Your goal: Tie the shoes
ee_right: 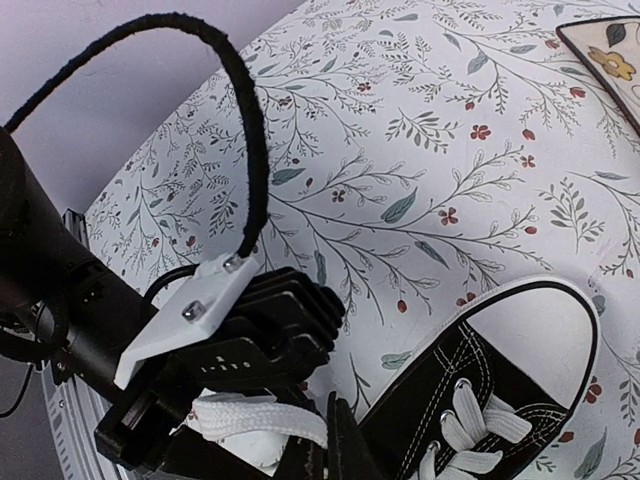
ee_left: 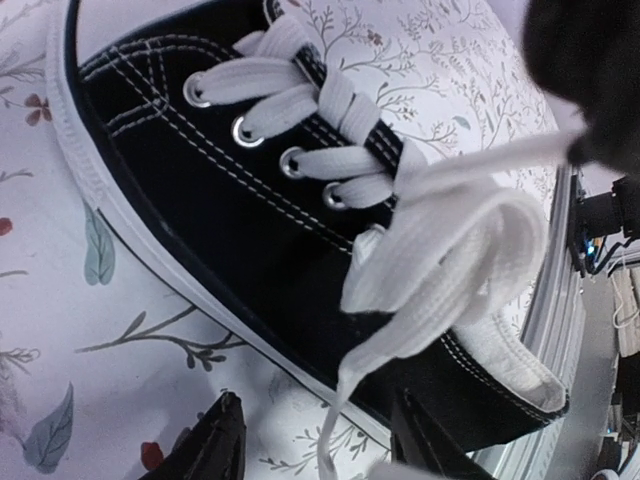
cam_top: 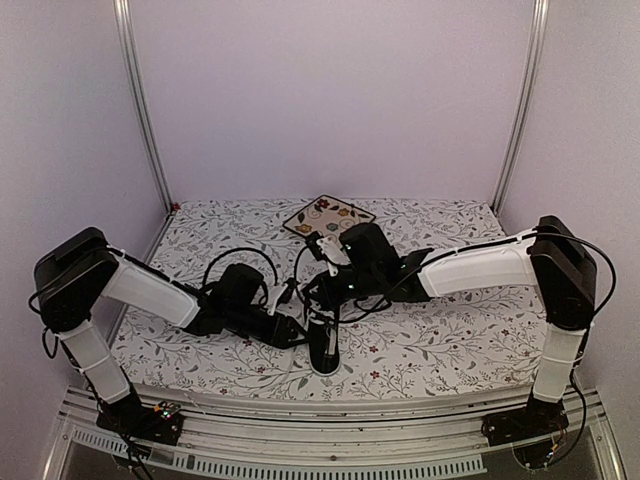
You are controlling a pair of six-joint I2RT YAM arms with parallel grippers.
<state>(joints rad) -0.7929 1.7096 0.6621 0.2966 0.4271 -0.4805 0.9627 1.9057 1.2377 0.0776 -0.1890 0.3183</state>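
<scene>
The black sneaker [cam_top: 323,350] lies on the counter [cam_top: 450,340] near its front edge, between the two arms and well apart from the floral plate [cam_top: 330,215] at the back. The left tool [ee_left: 318,410] is about half open, with a loose end of the lace [ee_left: 450,240] hanging between its fingers. The right tool [ee_left: 588,145] pinches a taut strand of that lace.
</scene>
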